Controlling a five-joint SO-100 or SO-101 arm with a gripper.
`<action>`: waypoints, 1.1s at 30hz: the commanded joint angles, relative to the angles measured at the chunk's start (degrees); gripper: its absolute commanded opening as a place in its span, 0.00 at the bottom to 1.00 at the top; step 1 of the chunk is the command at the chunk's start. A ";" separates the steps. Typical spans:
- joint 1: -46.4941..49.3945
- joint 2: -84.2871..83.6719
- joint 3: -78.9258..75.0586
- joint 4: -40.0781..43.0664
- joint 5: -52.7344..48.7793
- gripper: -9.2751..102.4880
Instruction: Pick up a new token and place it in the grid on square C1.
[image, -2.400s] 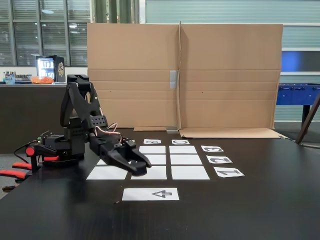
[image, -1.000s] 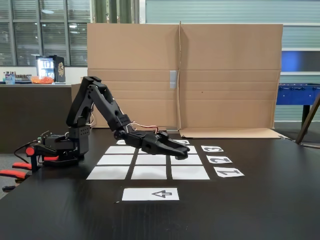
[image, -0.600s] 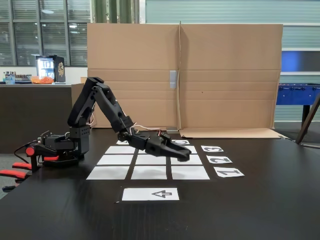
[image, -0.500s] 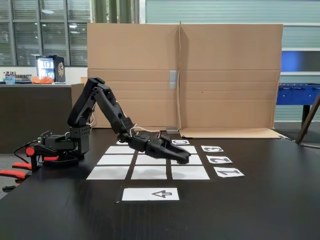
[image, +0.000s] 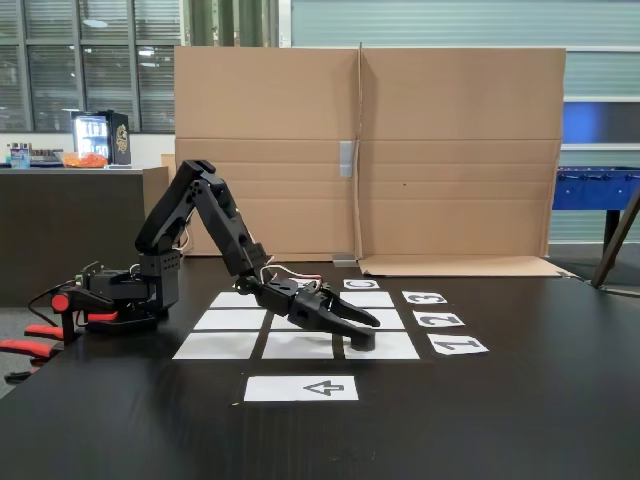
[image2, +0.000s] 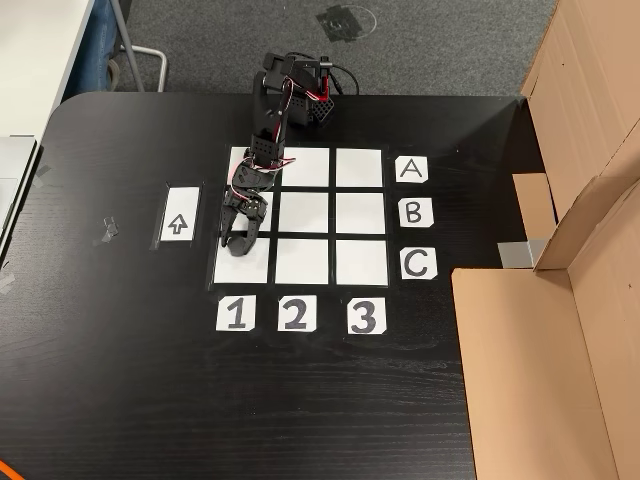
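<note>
My end effector (image2: 237, 243), slightly parted around the token (image: 361, 339), rested it on square C1 (image2: 241, 262); a good release needed a straight lift, without nudging

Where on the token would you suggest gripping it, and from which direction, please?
Across its round side wall, from straight above: the token is a short upright cylinder standing flat on square C1, though the gripper now reaches it nearly from the side.
</note>
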 joint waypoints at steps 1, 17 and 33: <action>0.09 -0.26 -2.37 -0.44 -0.35 0.37; 1.67 7.56 -5.89 3.25 15.82 0.49; 8.44 31.55 -4.75 21.88 30.50 0.53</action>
